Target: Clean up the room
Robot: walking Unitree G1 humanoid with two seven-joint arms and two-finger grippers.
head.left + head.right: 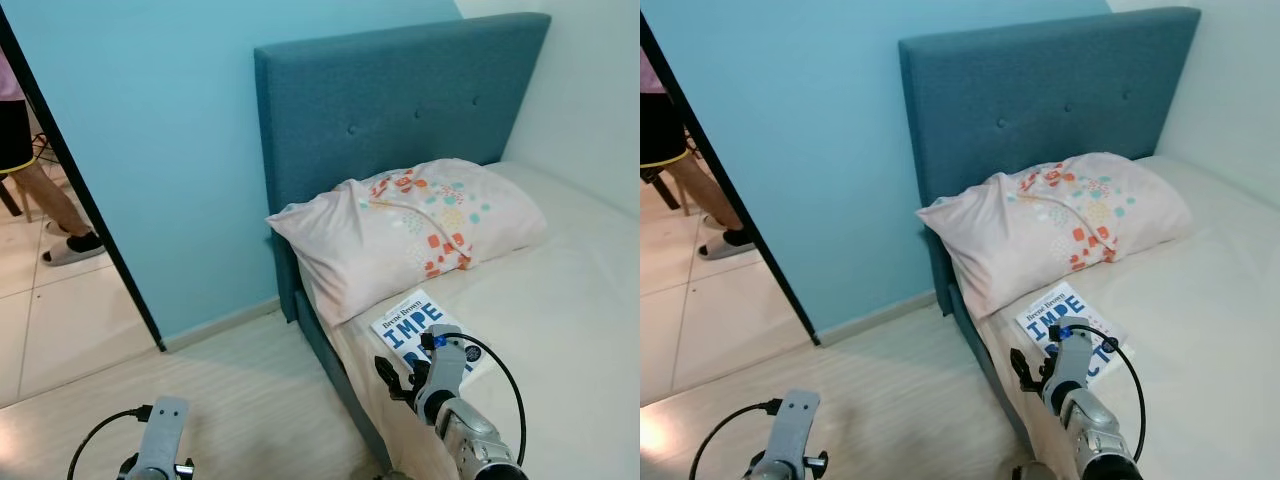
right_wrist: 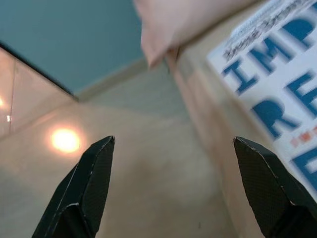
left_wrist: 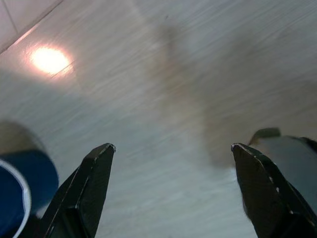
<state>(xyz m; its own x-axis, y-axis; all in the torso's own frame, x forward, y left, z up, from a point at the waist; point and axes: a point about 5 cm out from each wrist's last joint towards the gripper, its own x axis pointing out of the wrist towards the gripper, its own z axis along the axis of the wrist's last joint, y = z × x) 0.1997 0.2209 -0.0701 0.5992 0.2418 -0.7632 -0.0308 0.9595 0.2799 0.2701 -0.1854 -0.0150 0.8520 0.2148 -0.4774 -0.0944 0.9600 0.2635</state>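
A white book (image 1: pixel 413 322) with big blue letters lies flat on the bed (image 1: pixel 560 330), near its side edge and just below the pillow (image 1: pixel 410 225). My right arm (image 1: pixel 445 375) reaches over the book's near end. In the right wrist view the right gripper (image 2: pixel 173 144) is open and empty. One of its fingertips (image 2: pixel 257 163) is over the bed's edge, beside the book (image 2: pixel 277 84), and the other is over the floor beside the bed. My left arm (image 1: pixel 160 440) hangs low over the floor, and the left gripper (image 3: pixel 173 146) is open with nothing in it.
A teal headboard (image 1: pixel 400 100) stands against the light blue wall. A black door frame (image 1: pixel 90 200) on the left opens onto a tiled room, where a person's legs (image 1: pixel 45 195) in slippers stand. Pale wood floor (image 1: pixel 260 390) lies beside the bed. A blue rounded object (image 3: pixel 22 188) is near the left gripper.
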